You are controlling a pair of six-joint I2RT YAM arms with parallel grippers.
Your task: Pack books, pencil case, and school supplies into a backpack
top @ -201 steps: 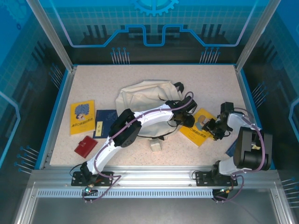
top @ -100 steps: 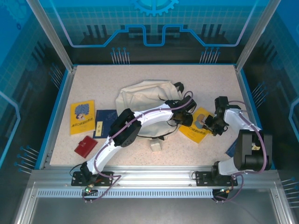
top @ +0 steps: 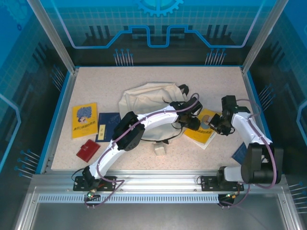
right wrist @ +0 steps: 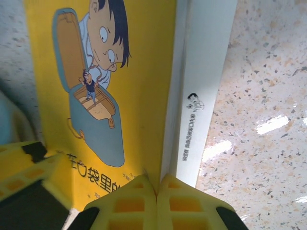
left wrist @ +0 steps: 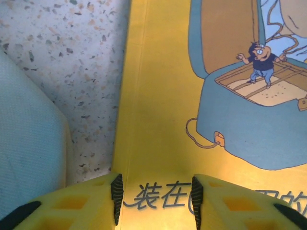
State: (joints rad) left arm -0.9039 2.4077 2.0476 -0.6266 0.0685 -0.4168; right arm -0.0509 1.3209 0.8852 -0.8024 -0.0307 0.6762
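Yellow book (top: 203,130) right of the backpack (top: 144,103): right claw (right wrist: 156,189) pinches its cover edge; left claw (left wrist: 156,191) stands half-open over it.

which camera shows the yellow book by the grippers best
Right wrist: the yellow book shows its cover drawing and white strip large. Left wrist crops the cover; top external shows it small and partly hidden.
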